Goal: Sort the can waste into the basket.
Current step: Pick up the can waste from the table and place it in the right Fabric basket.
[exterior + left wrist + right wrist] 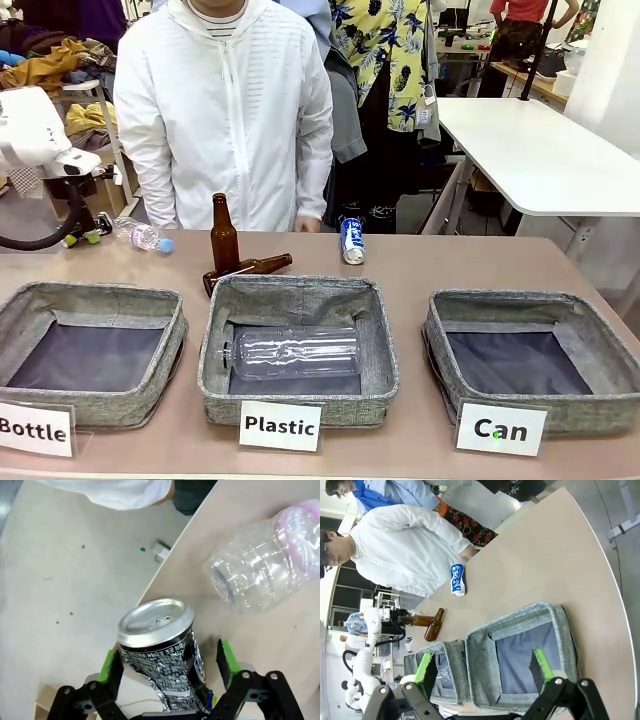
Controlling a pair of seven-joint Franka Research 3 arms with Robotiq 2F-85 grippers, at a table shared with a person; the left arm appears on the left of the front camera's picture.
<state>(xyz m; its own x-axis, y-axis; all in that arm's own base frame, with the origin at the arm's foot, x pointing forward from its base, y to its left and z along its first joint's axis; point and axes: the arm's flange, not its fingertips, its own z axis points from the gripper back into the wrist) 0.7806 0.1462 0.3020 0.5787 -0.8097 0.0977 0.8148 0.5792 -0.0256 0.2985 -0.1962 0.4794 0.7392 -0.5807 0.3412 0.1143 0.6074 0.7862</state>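
A black can (160, 655) with a silver top and a dented side stands at the table's edge between my left gripper's (170, 659) fingers. One green pad (111, 664) touches it and the other (227, 657) stands a little apart, so the jaws are open. In the front view the left gripper (82, 238) is at the far left of the table. The blue and white can (352, 241) lies at the far edge, near the person. My right gripper (482, 672) hangs open on the near side of the grey basket (560, 630), which carries the "Can" card (500, 428).
A clear plastic bottle (270, 560) lies close beside the black can. One brown bottle (224, 235) stands upright and another (250, 267) lies next to it. The "Plastic" basket (300, 290) holds a clear bottle; the "Bottle" basket (95, 300) sits left. A person in white stands opposite.
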